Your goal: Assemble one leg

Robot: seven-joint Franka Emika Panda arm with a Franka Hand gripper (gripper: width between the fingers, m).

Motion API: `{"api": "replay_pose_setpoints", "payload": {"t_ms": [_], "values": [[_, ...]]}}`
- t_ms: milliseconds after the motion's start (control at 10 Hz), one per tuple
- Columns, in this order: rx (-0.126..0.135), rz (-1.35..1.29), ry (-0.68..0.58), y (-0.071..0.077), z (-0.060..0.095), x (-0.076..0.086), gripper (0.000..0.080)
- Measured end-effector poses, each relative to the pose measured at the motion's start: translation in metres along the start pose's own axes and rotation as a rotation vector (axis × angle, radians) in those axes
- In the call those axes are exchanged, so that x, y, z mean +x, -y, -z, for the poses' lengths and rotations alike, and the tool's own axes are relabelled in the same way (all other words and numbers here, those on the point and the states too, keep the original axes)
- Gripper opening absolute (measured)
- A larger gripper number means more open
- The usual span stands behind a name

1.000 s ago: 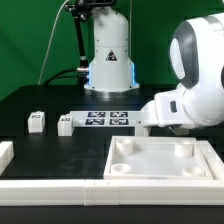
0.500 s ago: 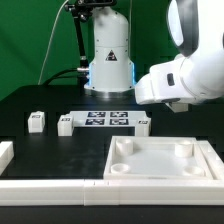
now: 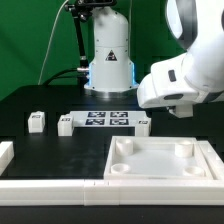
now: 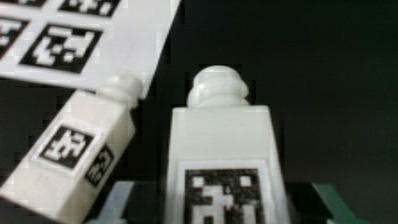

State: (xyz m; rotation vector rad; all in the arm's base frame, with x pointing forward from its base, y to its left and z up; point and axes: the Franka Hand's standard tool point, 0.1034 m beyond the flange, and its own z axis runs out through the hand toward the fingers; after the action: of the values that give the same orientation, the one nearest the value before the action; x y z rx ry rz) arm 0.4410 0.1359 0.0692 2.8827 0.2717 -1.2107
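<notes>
A leg [image 3: 66, 124] seemingly touches each end of the marker board [image 3: 100, 120], behind the tray [image 3: 160, 166].

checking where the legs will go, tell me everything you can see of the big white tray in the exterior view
The tray is a large white square piece that looks like smooth moulded plastic. It has a raised rim all round and a shallow flat floor. Round sockets stand up at its corners, and those in view hold nothing. It lies flat on the black table, at the front on the exterior view's right. The robot arm hangs above and behind it, apart from it.
</notes>
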Motion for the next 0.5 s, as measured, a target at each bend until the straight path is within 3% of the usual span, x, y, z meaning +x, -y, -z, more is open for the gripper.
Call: {"api": "replay_pose_setpoints", "payload": {"t_ms": [500], "values": [[-0.001,0.008,-0.416,-0.013,0.047,0.005,0.0287]]}}
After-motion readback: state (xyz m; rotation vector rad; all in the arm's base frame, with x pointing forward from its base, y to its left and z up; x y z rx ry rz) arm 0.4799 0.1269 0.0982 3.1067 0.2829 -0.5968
